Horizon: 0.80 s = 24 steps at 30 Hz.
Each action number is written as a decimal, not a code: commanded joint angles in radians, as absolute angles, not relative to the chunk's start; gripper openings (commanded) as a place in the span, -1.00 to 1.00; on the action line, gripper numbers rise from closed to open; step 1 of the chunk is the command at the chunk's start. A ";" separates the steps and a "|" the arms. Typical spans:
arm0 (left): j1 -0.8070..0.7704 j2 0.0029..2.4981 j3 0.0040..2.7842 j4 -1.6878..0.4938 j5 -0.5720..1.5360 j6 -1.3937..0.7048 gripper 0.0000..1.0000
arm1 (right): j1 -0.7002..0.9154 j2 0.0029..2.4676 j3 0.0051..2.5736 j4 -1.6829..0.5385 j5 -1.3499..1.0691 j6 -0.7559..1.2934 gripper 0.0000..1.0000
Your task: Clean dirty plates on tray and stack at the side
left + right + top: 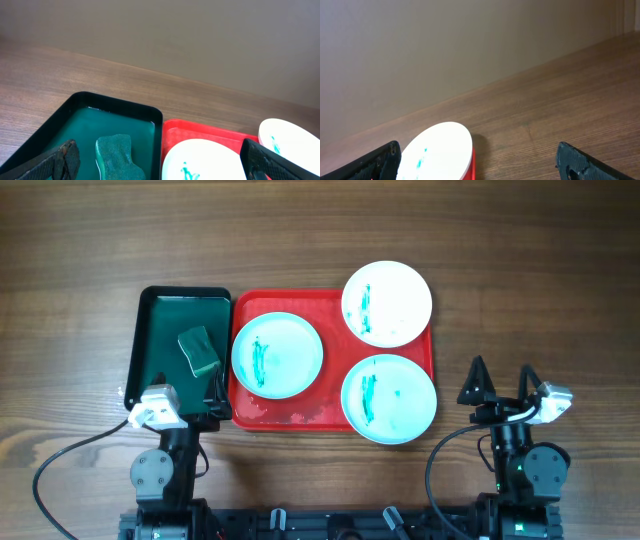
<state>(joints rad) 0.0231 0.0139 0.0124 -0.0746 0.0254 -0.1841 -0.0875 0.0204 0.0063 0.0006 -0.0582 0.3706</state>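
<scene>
Three round white plates with teal smears lie on the red tray (pixel 290 417): one at its left (pixel 277 355), one at the far right corner (pixel 387 303), one at the near right (pixel 388 398). Both right-hand plates overhang the rim. My left gripper (pixel 185 392) hangs open over the near end of the dark green tray, with nothing between its fingers. In the left wrist view, the left gripper (pixel 162 160) frames a green sponge (pixel 117 157) and the left plate (pixel 200 160). The right gripper (pixel 501 385) stands open over bare table, right of the tray. The right wrist view shows a plate (pixel 437 150) on the tray's edge (pixel 471 167).
A dark green tray (pixel 150 330) touches the red tray's left side and holds a green sponge (pixel 200 350). Wooden table (pixel 540 280) stretches to the right of and beyond the trays. A wall stands behind the table (pixel 200 40).
</scene>
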 commanded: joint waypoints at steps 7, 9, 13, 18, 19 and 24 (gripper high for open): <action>0.031 0.012 0.006 -0.075 0.041 -0.164 1.00 | -0.081 0.023 0.005 0.003 -0.044 0.382 1.00; 0.031 0.012 0.006 -0.075 0.041 -0.164 1.00 | -0.081 0.023 0.005 0.003 -0.044 0.382 0.99; 0.031 0.012 0.006 -0.075 0.041 -0.164 1.00 | -0.081 0.023 0.005 0.006 -0.015 0.381 1.00; 0.031 0.012 0.006 -0.075 0.041 -0.164 1.00 | -0.081 0.023 0.005 0.006 -0.015 0.381 0.99; 0.031 0.012 0.006 -0.075 0.041 -0.164 1.00 | -0.081 0.023 0.005 0.006 -0.015 0.381 0.99; 0.031 0.012 0.006 -0.075 0.040 -0.164 1.00 | -0.081 0.023 0.005 0.007 -0.015 0.382 0.99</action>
